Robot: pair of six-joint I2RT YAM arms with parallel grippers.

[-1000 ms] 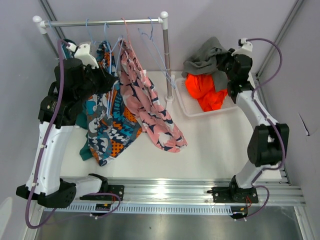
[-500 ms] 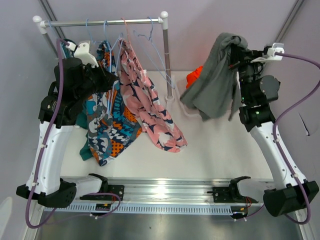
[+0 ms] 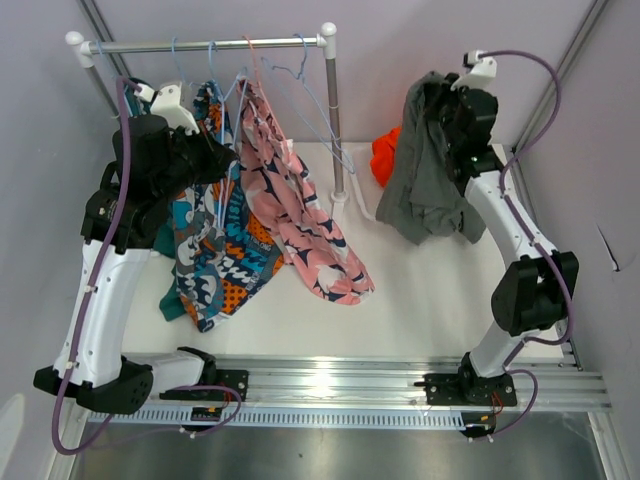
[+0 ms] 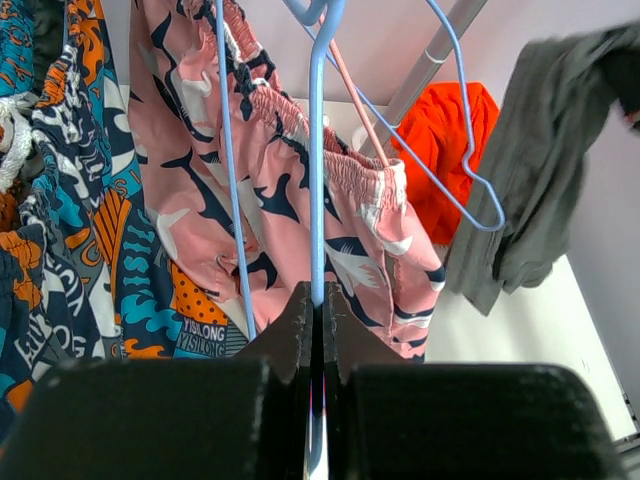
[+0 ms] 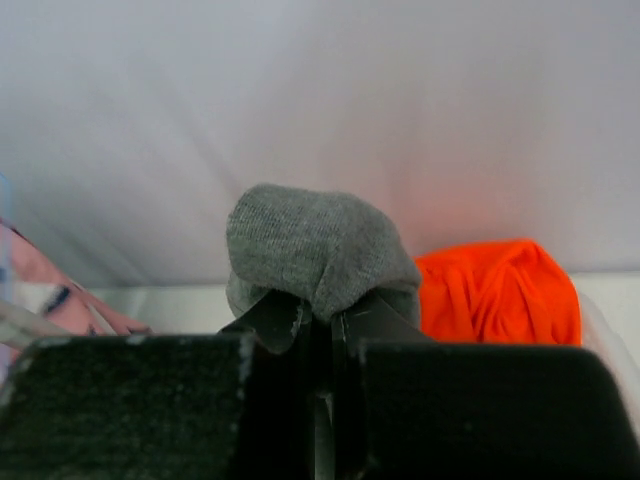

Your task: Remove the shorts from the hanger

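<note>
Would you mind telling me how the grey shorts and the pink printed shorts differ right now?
The grey shorts are plain; the pink shorts carry a dark-and-white print. The grey shorts dangle from the right gripper's shut fingers, clear of the rail; the pink shorts hang on that rail. The grey shorts seem to hang free, while the pink shorts' lower end lies on the table. Both are limp cloth.

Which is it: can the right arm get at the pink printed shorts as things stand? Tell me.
Probably not yet: the right pincer is shut on the grey shorts, and the rack post stands between it and the pink printed shorts.
</note>
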